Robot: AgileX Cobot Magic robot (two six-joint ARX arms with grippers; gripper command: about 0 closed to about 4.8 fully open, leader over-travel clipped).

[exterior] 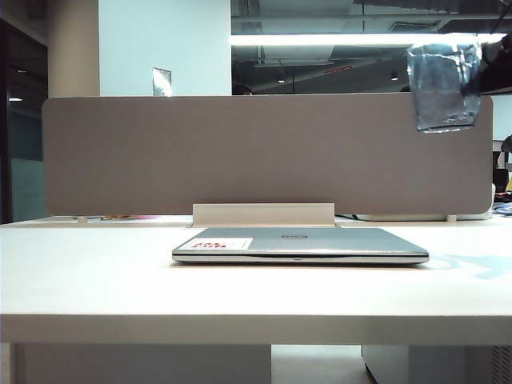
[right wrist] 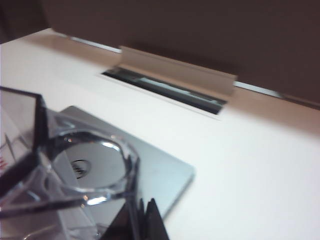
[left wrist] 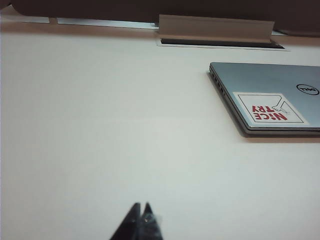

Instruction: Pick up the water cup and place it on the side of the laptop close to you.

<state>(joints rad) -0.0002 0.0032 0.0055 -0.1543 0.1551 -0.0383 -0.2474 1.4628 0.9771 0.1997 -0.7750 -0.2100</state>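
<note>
The cup [exterior: 445,84], clear bluish-grey plastic with faceted walls, hangs high in the air at the upper right of the exterior view, in front of the matte grey partition [exterior: 264,152] and well above the table [exterior: 96,280]. In the right wrist view its angular rim [right wrist: 92,160] and squared handle [right wrist: 22,135] fill the near corner, and the right end effector [right wrist: 145,212] is clamped on the cup, dark fingertips nearly together beside the rim. Through the plastic shows the laptop [exterior: 300,245], a slim, closed, silver-grey slab with a round logo [left wrist: 307,89], lying flat on the smooth white table; a white sticker [left wrist: 269,108] with red print sits on one lid corner. Behind it a pale cable flap [exterior: 262,214] stands open. The left end effector [left wrist: 141,207] hovers over bare table, well apart from the laptop, its black tips pressed together.
</note>
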